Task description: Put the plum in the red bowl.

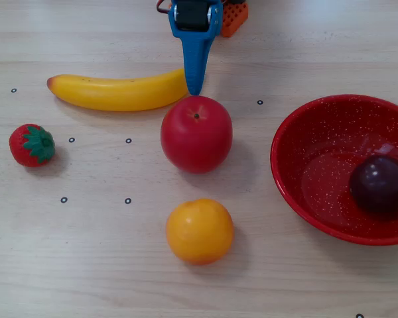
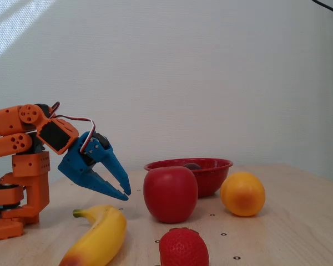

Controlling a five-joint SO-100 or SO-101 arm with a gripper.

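**Plum in the bowl, jaws clear — little left to spoil**

Pale wood worktop and a white wall frame our scene. We see the jaws of the gripper pressed together and empty, hanging low over the worktop just beside the banana and near the red apple. Out from there sit the orange and the strawberry. Far right in a fixed view, the plum rests inside the red bowl, so we judge the job done. The remaining risk: a careless swing could nudge the apple or roll the banana.
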